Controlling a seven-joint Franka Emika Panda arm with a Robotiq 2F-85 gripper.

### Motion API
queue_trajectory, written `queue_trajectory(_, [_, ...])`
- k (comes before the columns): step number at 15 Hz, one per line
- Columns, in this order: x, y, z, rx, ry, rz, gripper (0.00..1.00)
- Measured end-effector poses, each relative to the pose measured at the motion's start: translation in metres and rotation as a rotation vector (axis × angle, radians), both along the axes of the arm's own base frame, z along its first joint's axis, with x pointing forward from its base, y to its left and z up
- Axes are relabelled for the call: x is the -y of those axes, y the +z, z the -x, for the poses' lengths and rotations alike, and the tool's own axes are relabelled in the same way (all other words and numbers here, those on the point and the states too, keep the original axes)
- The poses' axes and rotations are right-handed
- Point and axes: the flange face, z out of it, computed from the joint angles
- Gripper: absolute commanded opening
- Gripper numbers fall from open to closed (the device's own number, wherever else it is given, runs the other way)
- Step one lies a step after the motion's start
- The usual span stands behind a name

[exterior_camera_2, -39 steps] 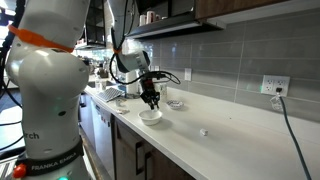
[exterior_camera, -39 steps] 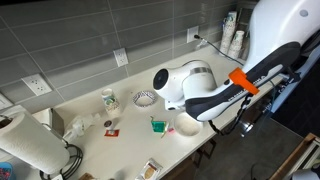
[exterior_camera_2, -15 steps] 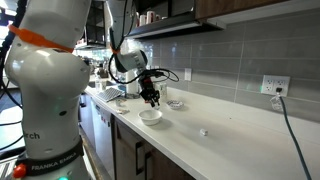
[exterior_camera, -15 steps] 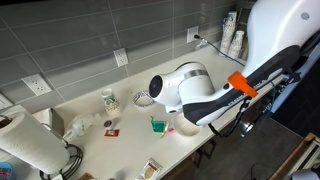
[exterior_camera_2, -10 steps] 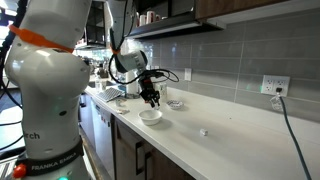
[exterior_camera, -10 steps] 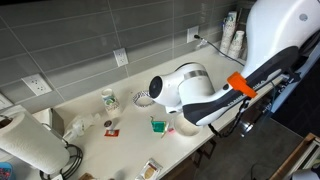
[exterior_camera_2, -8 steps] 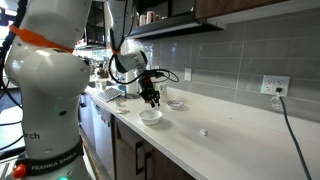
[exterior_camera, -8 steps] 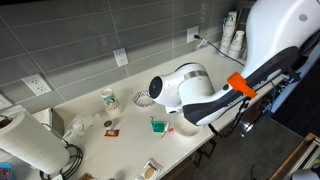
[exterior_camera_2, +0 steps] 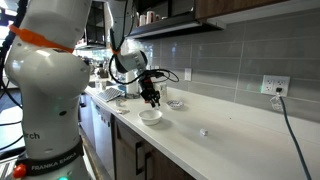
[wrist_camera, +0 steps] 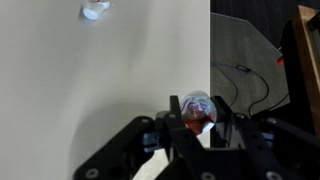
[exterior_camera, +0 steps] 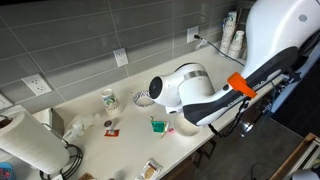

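Observation:
In the wrist view my gripper (wrist_camera: 197, 112) is shut on a small round clear object (wrist_camera: 197, 106) with red and blue markings, held between the black fingers (wrist_camera: 176, 112) above the white countertop (wrist_camera: 100, 90) near its edge. In an exterior view the gripper (exterior_camera_2: 151, 101) hangs a little above a white bowl (exterior_camera_2: 150, 116). That bowl (exterior_camera: 187, 126) is partly hidden by the arm in an exterior view, where the gripper itself is hidden behind the arm's white joint (exterior_camera: 180, 88).
A small white crumpled piece (wrist_camera: 95, 10) lies farther along the counter (exterior_camera_2: 204, 131). A green object (exterior_camera: 158, 125), a patterned bowl (exterior_camera: 109, 99) and a paper towel roll (exterior_camera: 25, 142) stand on the counter. Floor with cables (wrist_camera: 250, 70) lies beyond the edge.
Since 2.6 s ago the gripper has risen a little from the white bowl. Over the last second nothing has visibly moved.

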Motion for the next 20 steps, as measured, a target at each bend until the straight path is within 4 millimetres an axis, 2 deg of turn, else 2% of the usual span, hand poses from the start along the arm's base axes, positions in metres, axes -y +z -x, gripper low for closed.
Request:
queue_trajectory(3, [-0.0002, 0.0006, -0.0009, -0.001, 0.013, 0.004, 0.28])
queue_trajectory(7, [-0.0008, 0.0020, -0.0031, 0.005, 0.036, 0.014, 0.32])
queue_trajectory(20, [-0.0008, 0.0070, -0.0061, 0.000, 0.069, 0.056, 0.32])
